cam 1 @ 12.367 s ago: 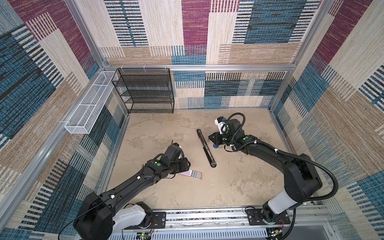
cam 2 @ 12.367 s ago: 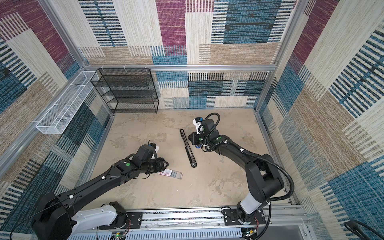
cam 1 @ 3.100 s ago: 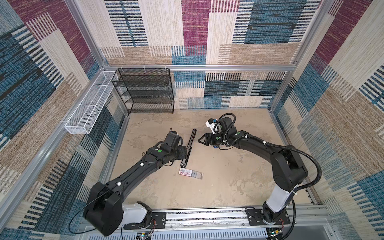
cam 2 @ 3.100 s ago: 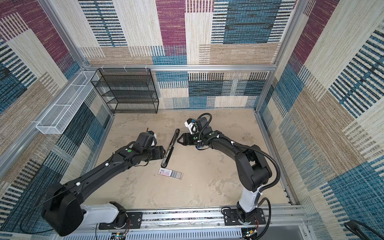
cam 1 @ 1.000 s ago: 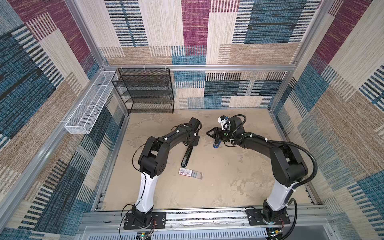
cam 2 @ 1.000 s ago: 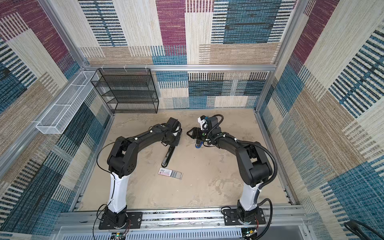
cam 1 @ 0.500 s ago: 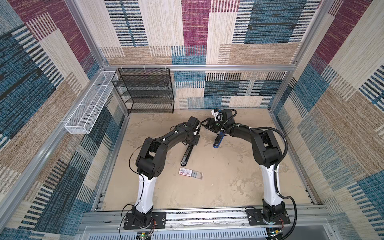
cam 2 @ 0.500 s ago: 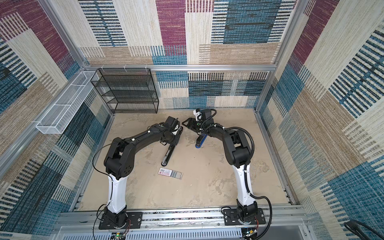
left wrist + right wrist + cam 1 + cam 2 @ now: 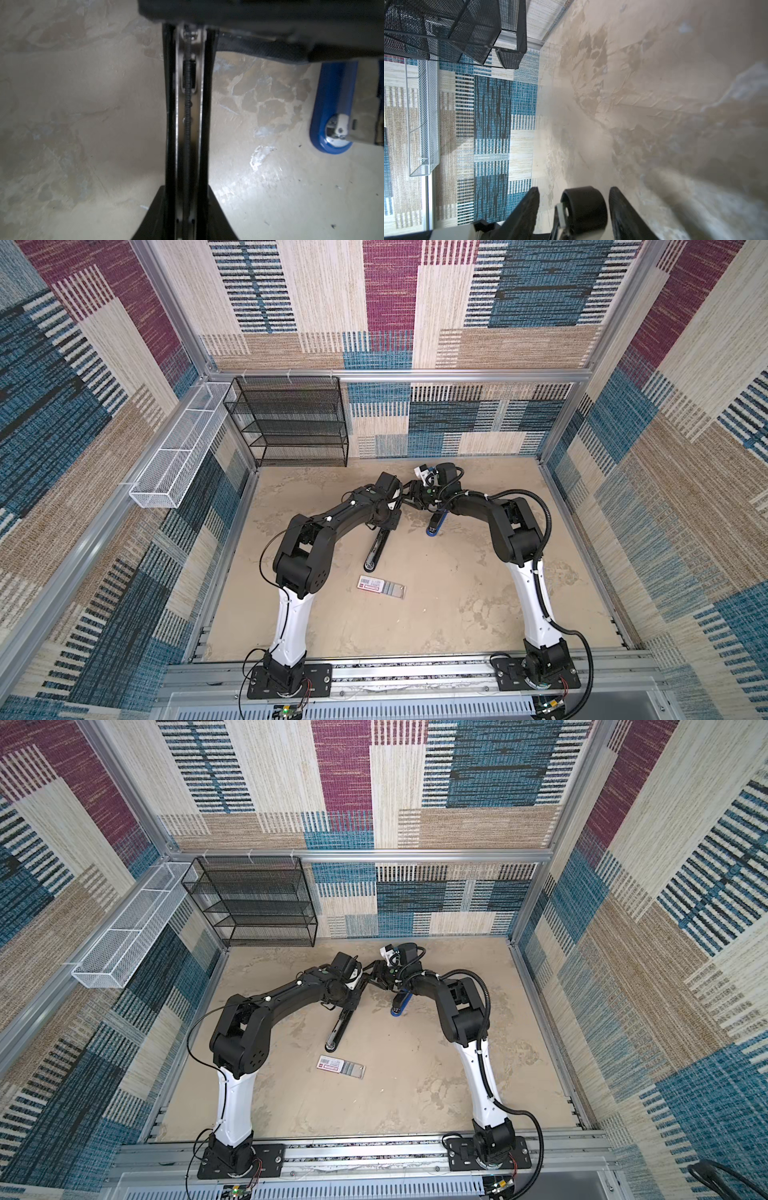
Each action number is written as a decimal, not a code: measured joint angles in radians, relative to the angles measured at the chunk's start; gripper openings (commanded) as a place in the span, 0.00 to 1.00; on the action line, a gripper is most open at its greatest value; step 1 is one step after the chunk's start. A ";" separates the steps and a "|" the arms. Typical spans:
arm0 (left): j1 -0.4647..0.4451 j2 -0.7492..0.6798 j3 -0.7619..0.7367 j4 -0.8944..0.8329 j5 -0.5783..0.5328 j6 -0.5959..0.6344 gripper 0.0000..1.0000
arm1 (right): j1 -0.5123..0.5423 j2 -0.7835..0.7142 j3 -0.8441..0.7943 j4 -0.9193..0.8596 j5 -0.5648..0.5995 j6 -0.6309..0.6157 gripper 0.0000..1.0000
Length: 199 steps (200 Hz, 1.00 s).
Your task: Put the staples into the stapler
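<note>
The black stapler lies opened out nearly straight in both top views. Its long black arm (image 9: pixel 376 547) (image 9: pixel 340 1029) runs toward the front and a separate blue stapler (image 9: pixel 434 524) (image 9: pixel 400 1006) lies to the right. My left gripper (image 9: pixel 390 522) (image 9: pixel 352 1002) is shut on the black arm; the left wrist view shows its spring channel (image 9: pixel 188 116) between the jaws (image 9: pixel 187 187). My right gripper (image 9: pixel 409 499) (image 9: pixel 374 973) stands at the arm's far end. Its fingers (image 9: pixel 529 207) straddle a black rounded end (image 9: pixel 583 205) with gaps on both sides. The staples (image 9: pixel 381 586) (image 9: pixel 341 1065) lie apart toward the front.
A black wire shelf (image 9: pixel 286 420) stands against the back wall at the left. A white mesh basket (image 9: pixel 178 448) hangs on the left wall. Patterned walls close in the beige table on three sides, and a metal rail (image 9: pixel 415 672) runs along the front.
My right gripper left the blue stapler, swung back to the black arm's far end beside the left wrist, and its jaws have widened. The left gripper took hold of the black arm.
</note>
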 measured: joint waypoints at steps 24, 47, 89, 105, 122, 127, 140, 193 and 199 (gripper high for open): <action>0.000 0.009 0.008 0.008 0.011 0.000 0.14 | 0.003 0.013 0.000 0.019 -0.015 0.023 0.42; 0.000 0.016 0.014 0.016 0.011 0.000 0.18 | 0.002 0.014 0.000 0.025 -0.011 0.033 0.36; 0.000 0.025 0.017 0.023 0.013 -0.003 0.34 | 0.002 0.014 0.000 0.029 -0.002 0.036 0.34; 0.000 0.027 0.017 0.029 0.014 -0.003 0.38 | 0.003 0.014 -0.009 0.048 -0.005 0.035 0.33; 0.000 0.027 0.018 0.032 0.015 -0.004 0.41 | 0.004 0.014 -0.022 0.060 -0.005 0.035 0.33; 0.000 0.027 0.018 0.034 0.015 -0.005 0.42 | 0.004 0.014 -0.027 0.063 -0.005 0.035 0.33; 0.000 0.022 0.018 0.034 0.016 -0.007 0.43 | 0.005 0.014 -0.035 0.064 -0.004 0.034 0.33; 0.000 -0.106 -0.054 0.040 0.015 -0.029 0.45 | 0.005 -0.002 -0.059 0.069 0.003 0.009 0.33; 0.000 -0.131 -0.074 0.044 0.014 -0.033 0.45 | 0.005 -0.004 -0.060 0.070 0.005 0.009 0.32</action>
